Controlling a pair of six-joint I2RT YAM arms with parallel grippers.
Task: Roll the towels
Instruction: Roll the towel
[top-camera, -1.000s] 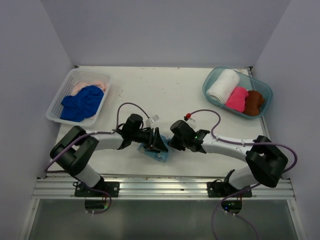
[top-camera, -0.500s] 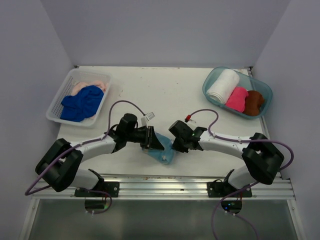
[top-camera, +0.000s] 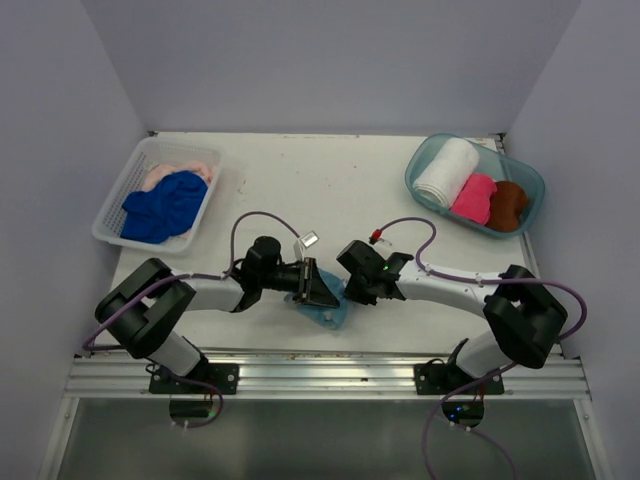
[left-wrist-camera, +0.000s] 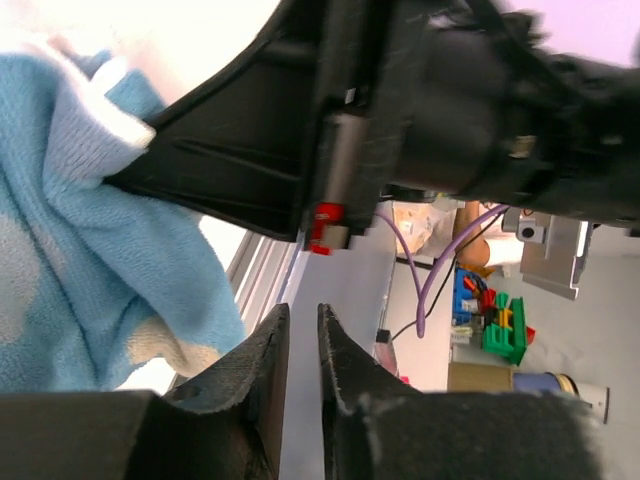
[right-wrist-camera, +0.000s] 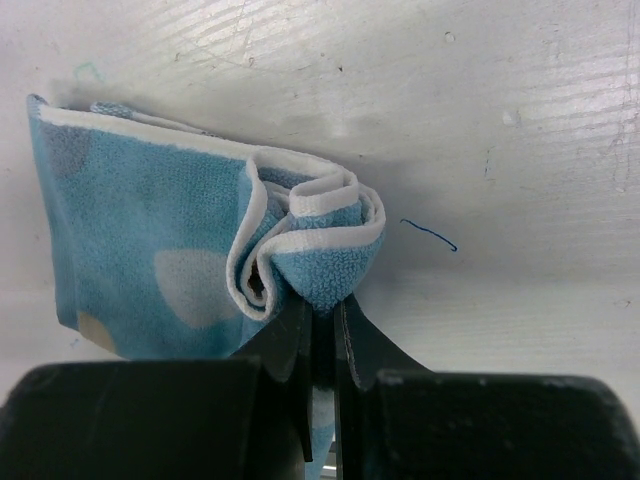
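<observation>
Table (top-camera: 330, 180), light blue towel (right-wrist-camera: 150, 220) at its near edge between the grippers, mostly hidden from above, white hem, pale spots, one end loosely curled, right gripper (right-wrist-camera: 320, 305) clamped on curl, left gripper (left-wrist-camera: 302, 325) nearly closed, hold unclear

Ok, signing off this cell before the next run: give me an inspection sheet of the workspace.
Surface: white table, scuffed.
Job's things: light blue towel partly rolled near the front edge; royal blue towel and peach towel loose in the basket; white roll, pink roll and brown roll in the tub.
Clutter: blue thread beside the towel.
Grippers: right gripper shut on the towel's rolled end; left gripper, jaws nearly together beside it, hold unclear.
Cables: purple cable looping over each arm.
Surroundings: plain walls, metal rail.
</observation>
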